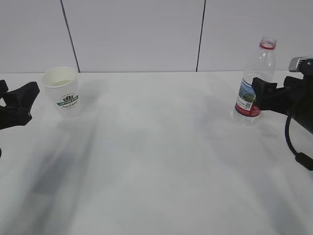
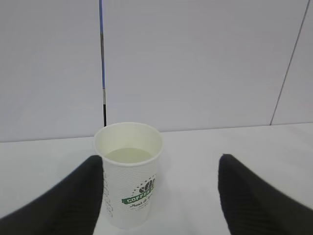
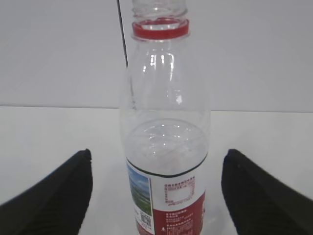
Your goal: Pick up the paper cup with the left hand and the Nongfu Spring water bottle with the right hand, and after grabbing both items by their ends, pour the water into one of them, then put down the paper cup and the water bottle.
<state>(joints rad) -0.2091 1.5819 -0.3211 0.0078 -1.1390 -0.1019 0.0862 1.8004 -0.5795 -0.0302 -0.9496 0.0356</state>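
Note:
The white paper cup (image 1: pixel 62 91) with its green logo stands upright at the back left of the table (image 1: pixel 156 161). My left gripper (image 1: pixel 22 100) is open just to its left. In the left wrist view the cup (image 2: pixel 131 183) stands close to the left finger (image 2: pixel 63 203), and the left gripper (image 2: pixel 160 159) holds nothing. A pale flat surface, perhaps water, shows inside the cup. The Nongfu Spring water bottle (image 1: pixel 254 81) stands upright and uncapped at the right. My right gripper (image 1: pixel 264 93) is open just to its right. The bottle (image 3: pixel 166 147) stands beyond the right gripper's (image 3: pixel 159 152) fingertips, in line with the opening.
A white panelled wall (image 1: pixel 146 34) with dark seams rises right behind the table's far edge. The right arm's black cable (image 1: pixel 296 147) loops down at the right edge of the exterior view.

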